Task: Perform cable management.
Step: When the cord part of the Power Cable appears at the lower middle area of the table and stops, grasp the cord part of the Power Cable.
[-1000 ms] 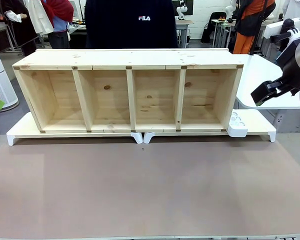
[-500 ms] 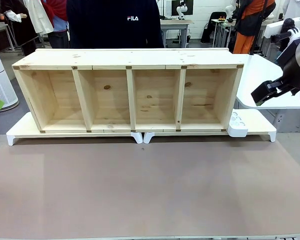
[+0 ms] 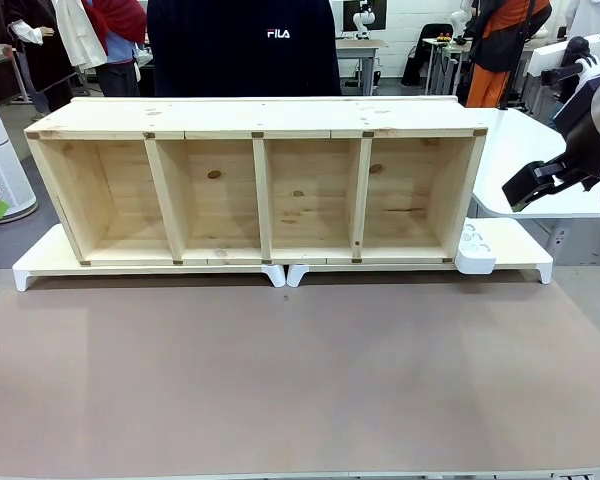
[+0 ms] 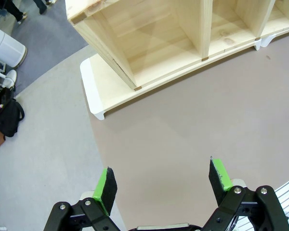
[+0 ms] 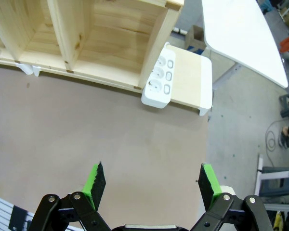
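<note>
L gripper (image 4: 163, 185): jaws are standing spread wide, green pads (image 4: 106, 188) facing each other w/ nothing between them, hanging above the left part of the brown mat (image 4: 192, 125). Beyond the fingers, the left end of the wooden shelf (image 4: 149, 43) is showing, resting on a white platform (image 4: 94, 94) whose rounded corner is poking out past the mat edge. Grey floor is running farther left, w/ a black bag (image 4: 9, 115) and a white cylinder (image 4: 5, 45) sitting on it.

R gripper (image 5: 152, 187): jaws are likewise gaping, holding nothing, green pads (image 5: 95, 183) well apart, hovering over the right part of the mat (image 5: 86, 125). Far of it, a white socket block (image 5: 159, 82) is lying on the near edge of a white platform (image 5: 195, 79), just beside the shelf's right end wall (image 5: 156, 43). A white table (image 5: 241, 33) is standing farther right.

Front view: the shelf (image 3: 255, 190) is lying w/ its 4 open compartments facing near, across two white platforms (image 3: 50, 262) meeting at mid-table. The socket block (image 3: 474, 248) is sitting at the shelf's right end. The mat (image 3: 280, 370) is covering the near side. The right arm (image 3: 590, 130) is coming in at the right edge, high up, w/ a black part jutting left over the white table (image 3: 525, 150). A person in a dark top (image 3: 245, 45) is standing at the far side, behind the shelf.
</note>
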Available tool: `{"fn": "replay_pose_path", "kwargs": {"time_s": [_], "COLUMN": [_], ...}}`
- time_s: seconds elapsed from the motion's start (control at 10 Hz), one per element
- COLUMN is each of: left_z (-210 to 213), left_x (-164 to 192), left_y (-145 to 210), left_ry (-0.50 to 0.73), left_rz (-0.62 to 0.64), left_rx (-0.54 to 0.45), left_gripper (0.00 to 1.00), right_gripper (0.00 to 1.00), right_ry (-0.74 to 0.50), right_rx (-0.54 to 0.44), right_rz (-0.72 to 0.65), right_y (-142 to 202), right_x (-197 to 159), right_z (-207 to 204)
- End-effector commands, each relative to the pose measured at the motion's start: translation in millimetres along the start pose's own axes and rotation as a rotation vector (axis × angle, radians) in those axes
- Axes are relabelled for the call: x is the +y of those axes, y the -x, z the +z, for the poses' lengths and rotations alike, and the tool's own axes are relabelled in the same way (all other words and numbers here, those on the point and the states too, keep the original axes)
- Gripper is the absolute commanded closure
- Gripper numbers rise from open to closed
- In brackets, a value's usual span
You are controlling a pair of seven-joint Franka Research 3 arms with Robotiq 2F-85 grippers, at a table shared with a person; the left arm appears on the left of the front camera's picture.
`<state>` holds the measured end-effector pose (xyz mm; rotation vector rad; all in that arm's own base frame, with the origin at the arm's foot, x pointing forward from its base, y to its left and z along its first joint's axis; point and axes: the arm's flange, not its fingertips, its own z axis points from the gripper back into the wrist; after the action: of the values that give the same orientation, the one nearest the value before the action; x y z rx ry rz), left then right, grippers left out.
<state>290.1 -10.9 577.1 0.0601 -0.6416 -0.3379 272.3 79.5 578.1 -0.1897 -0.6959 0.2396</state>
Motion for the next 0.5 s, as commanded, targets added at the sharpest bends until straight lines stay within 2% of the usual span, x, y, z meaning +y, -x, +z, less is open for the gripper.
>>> {"fn": "replay_pose_path", "kwargs": {"time_s": [0.0,0.4], "left_z": [0.3,0.3], "left_x": [0.4,0.4], "left_y": [-0.4,-0.4], "left_ry": [-0.002,-0.002], "left_rz": [0.017,0.017], "left_rx": [-0.005,-0.005], "left_gripper": [0.0,0.0], "right_gripper": [0.0,0.0], "right_ry": [0.001,0.001], "right_rx": [0.001,0.001], "right_rz": [0.001,0.001], "right_y": [0.0,0.0], "right_x": [0.1,0.1], "right_z": [-0.3,-0.3]}}
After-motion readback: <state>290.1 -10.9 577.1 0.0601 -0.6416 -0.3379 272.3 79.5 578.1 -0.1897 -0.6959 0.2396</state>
